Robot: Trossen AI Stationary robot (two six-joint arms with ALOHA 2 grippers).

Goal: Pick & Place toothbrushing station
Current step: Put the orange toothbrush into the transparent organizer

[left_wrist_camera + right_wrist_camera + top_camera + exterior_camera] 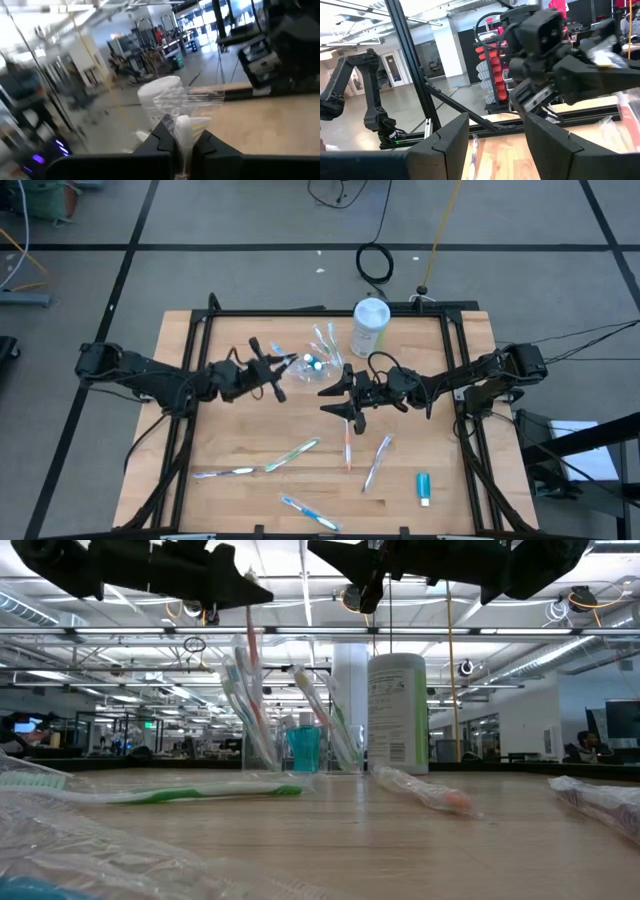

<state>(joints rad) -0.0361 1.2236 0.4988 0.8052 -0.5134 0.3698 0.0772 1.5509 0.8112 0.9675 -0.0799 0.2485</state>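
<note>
Left gripper (283, 372) above table centre-left, just beside clear cup (318, 363), fingers (161, 141) clamped on wrapped toothbrush (183, 131). Right gripper (340, 400) near table middle, raised off wood, jaws apart, nothing between them. Cup near back of table already holds several toothbrushes (250, 705) and blue tube (304, 748). White-and-green canister (369, 327) just beside cup. More wrapped brushes loose on front half of table (200, 450): green one (292, 454), orange one (347, 445). Blue toothpaste tube (424, 487) lies front right.
</note>
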